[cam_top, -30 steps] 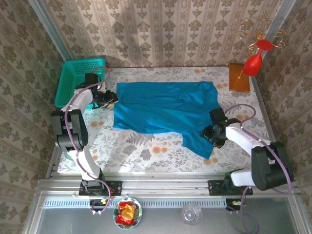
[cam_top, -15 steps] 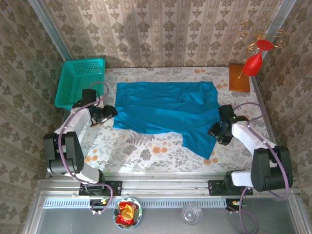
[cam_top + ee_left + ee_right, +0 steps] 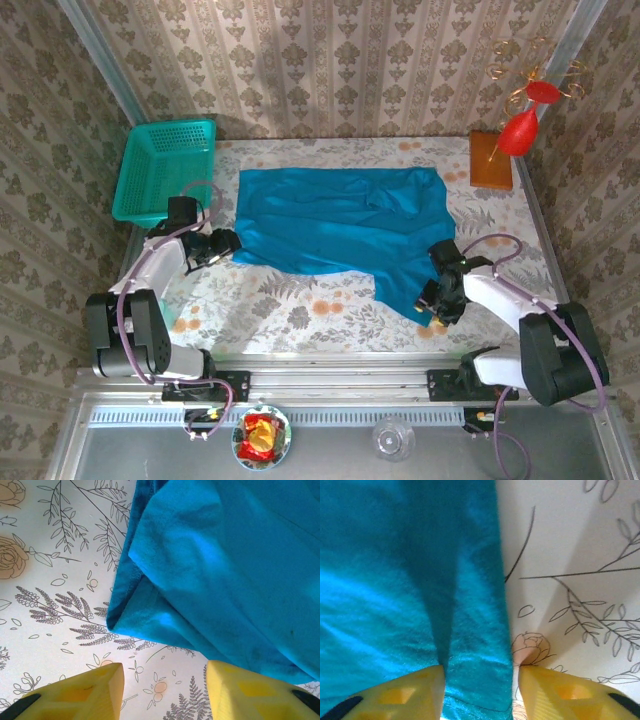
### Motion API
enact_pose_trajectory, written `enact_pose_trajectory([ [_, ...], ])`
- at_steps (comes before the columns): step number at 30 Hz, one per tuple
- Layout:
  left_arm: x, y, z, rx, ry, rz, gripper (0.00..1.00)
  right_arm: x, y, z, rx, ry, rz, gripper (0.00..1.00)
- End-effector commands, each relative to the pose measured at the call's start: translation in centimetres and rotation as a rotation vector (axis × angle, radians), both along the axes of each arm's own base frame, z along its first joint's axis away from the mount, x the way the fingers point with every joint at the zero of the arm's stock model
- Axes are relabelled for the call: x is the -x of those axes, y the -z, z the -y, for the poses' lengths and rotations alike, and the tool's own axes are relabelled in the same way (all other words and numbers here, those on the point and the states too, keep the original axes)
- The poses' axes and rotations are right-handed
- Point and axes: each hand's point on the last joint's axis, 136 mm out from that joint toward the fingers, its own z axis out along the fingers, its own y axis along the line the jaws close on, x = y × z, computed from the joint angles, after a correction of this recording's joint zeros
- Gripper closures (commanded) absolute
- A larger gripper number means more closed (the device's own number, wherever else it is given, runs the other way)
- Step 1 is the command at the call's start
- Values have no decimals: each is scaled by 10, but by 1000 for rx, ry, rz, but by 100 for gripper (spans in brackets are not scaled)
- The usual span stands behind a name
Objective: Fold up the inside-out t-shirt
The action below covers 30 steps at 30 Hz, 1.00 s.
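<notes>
Your t-shirt (image 3: 340, 225) lies spread flat on the far half of the desk (image 3: 290, 312), one corner reaching toward the near edge. Left tool (image 3: 226, 243) is apart and empty beside its left edge. Right tool (image 3: 432, 300) is apart, astride that corner, not clamped. No fold is made yet, so all the folding is left

The t-shirt (image 3: 340, 225) is plain blue-teal soft cloth with no print. It lies spread almost flat on the far half of the flowered tabletop (image 3: 300, 310), its long side running left to right. The far edge is fairly straight. On the right, one part reaches down toward the near edge and narrows to a corner. A few creases gather near the far right corner. At the left edge the cloth lies doubled over itself.
</notes>
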Motion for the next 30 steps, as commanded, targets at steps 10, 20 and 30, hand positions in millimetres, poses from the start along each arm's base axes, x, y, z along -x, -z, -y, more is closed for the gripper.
enact_pose_trajectory([
  [10,2,0,8,5,53,-14,52,-39,-19,22,20,88,117,100],
  [20,7,22,25,-11,124,-53,56,-48,-44,95,117,172,147,100],
  [30,-20,25,46,48,200,-44,53,-50,-68,147,240,245,179,100],
])
